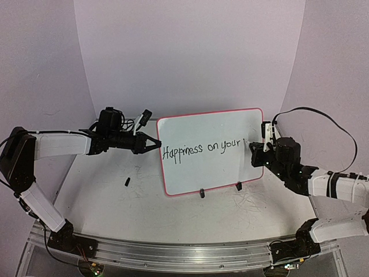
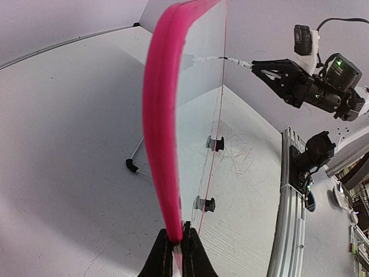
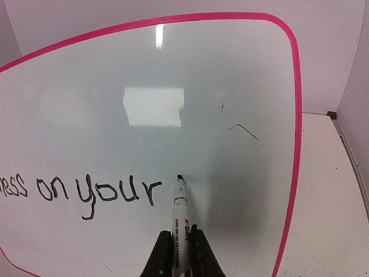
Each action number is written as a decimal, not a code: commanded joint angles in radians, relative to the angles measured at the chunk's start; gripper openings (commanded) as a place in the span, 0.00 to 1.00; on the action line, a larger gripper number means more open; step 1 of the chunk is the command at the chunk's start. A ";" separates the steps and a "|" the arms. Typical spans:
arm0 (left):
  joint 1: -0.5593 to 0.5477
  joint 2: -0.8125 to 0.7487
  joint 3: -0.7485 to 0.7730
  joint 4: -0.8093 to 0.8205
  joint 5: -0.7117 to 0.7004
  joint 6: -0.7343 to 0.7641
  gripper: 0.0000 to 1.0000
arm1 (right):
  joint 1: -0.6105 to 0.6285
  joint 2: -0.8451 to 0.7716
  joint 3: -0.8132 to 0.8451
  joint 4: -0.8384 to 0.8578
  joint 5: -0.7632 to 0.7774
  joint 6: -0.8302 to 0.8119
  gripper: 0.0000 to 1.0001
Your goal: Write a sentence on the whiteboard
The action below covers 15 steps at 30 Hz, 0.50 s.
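The whiteboard (image 1: 210,130) with its red rim stands upright on two black clip feet at the table's middle. Across it runs the sentence (image 1: 202,149) in black marker, reading "Happiness on your". My left gripper (image 1: 154,142) is shut on the board's left rim (image 2: 163,144). My right gripper (image 1: 258,153) is shut on a white marker (image 3: 181,222), whose black tip rests on the board just right of "your" (image 3: 118,193). A short stray stroke (image 3: 243,130) marks the board above and to the right of the tip.
A small black marker cap (image 1: 127,182) lies on the table left of the board. Faint grey scribbles mark the tabletop (image 1: 253,202) in front of the board. A metal rail (image 1: 184,254) runs along the near edge. Purple walls close in behind.
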 commanded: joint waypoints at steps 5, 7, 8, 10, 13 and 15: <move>-0.020 -0.021 0.036 -0.018 0.038 0.039 0.00 | -0.002 0.030 0.052 0.014 0.033 0.007 0.00; -0.020 -0.020 0.038 -0.018 0.038 0.040 0.00 | -0.002 0.026 0.048 0.001 0.035 0.014 0.00; -0.020 -0.019 0.039 -0.018 0.038 0.040 0.00 | -0.002 0.023 0.045 -0.005 0.033 0.018 0.00; -0.020 -0.019 0.038 -0.018 0.040 0.040 0.00 | -0.002 0.019 0.041 -0.016 0.028 0.026 0.00; -0.020 -0.020 0.038 -0.019 0.038 0.040 0.00 | -0.001 0.015 0.033 -0.034 0.021 0.039 0.00; -0.021 -0.021 0.038 -0.019 0.037 0.040 0.00 | -0.001 0.007 0.018 -0.040 0.010 0.047 0.00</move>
